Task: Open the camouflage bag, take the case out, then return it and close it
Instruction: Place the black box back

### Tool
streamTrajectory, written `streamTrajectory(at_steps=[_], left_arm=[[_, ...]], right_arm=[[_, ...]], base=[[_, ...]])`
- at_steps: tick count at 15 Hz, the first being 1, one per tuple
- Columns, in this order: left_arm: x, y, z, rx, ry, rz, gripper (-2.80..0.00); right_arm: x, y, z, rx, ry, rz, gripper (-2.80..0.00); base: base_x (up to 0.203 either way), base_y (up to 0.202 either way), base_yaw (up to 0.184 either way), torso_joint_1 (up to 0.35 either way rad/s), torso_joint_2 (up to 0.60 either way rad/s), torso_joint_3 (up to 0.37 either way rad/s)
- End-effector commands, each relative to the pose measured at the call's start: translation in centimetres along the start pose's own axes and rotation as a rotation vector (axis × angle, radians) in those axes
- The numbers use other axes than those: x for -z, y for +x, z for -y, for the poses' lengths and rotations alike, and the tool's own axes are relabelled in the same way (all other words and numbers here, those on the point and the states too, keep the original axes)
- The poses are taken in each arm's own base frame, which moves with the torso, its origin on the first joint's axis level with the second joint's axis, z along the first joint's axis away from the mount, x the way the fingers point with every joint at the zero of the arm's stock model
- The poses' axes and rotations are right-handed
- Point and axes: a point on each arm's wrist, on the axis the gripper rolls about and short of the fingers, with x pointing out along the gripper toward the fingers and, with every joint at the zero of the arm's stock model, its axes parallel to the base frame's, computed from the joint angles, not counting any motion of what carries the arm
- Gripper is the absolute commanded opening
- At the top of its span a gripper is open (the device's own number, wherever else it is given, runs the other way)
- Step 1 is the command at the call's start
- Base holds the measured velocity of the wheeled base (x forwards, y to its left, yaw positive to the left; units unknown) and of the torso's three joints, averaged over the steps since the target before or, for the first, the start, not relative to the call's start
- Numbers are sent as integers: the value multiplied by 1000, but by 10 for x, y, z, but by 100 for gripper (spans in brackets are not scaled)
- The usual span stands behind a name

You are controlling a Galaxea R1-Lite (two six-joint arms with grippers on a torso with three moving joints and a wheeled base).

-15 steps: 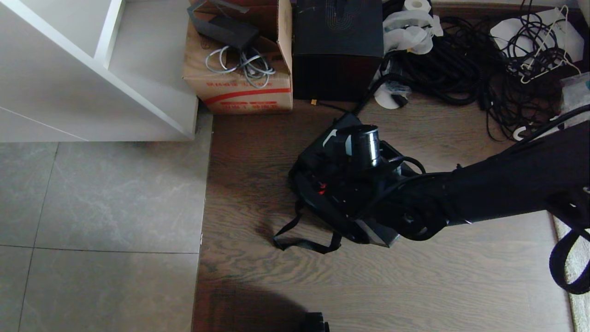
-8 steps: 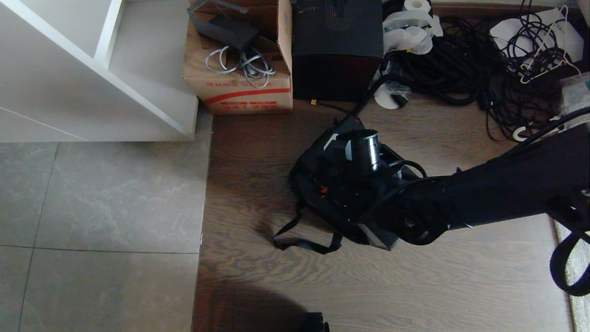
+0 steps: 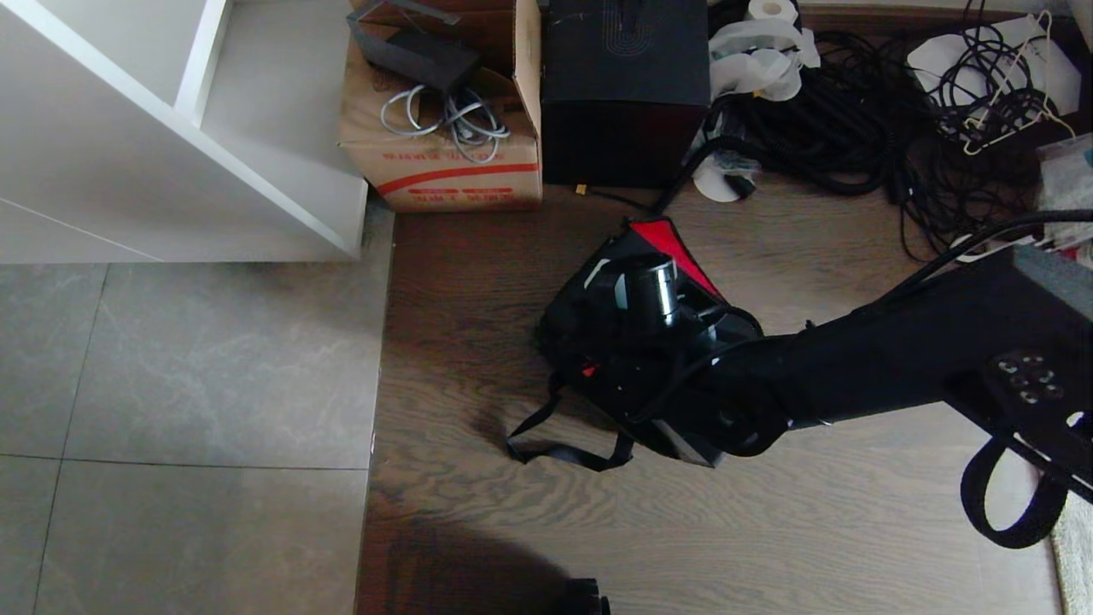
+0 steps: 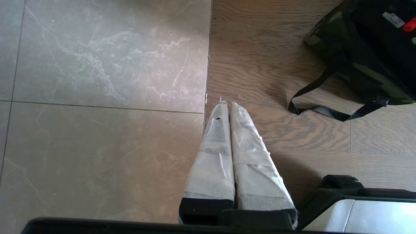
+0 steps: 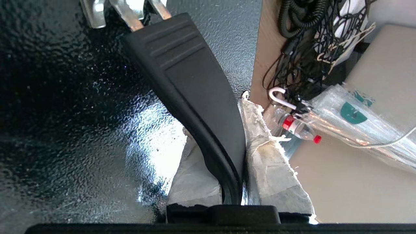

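Red lid lining (image 3: 675,243) was exposed as right hand (image 5: 239,156), clamped on case handle (image 5: 191,84), lowered case (image 5: 65,113) into camouflage bag (image 4: 360,70) on floor; left hand (image 4: 226,107) was parked, pressed together, empty.

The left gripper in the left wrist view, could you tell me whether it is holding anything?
No, the left gripper hangs over the bare floor with its taped fingers pressed together and nothing between them.
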Motion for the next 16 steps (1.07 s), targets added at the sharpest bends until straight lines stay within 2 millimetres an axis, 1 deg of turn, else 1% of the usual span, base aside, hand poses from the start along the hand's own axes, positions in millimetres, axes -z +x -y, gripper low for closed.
streamTrajectory(at_steps=[1, 5, 8, 16], left_arm=[[0, 0, 0, 0, 0, 0, -280], [0, 0, 0, 0, 0, 0, -280], [0, 0, 0, 0, 0, 0, -280], [0, 0, 0, 0, 0, 0, -280]], right_arm=[[-5, 2, -6, 6, 5, -1, -280], [-11, 2, 1, 14, 33, 7, -280], [-14, 5, -6, 15, 41, 7, -280], [-9, 14, -38, 0, 41, -8, -280]], base=[[0, 0, 0, 0, 0, 0], [0, 0, 0, 0, 0, 0], [0, 0, 0, 0, 0, 0], [0, 0, 0, 0, 0, 0]])
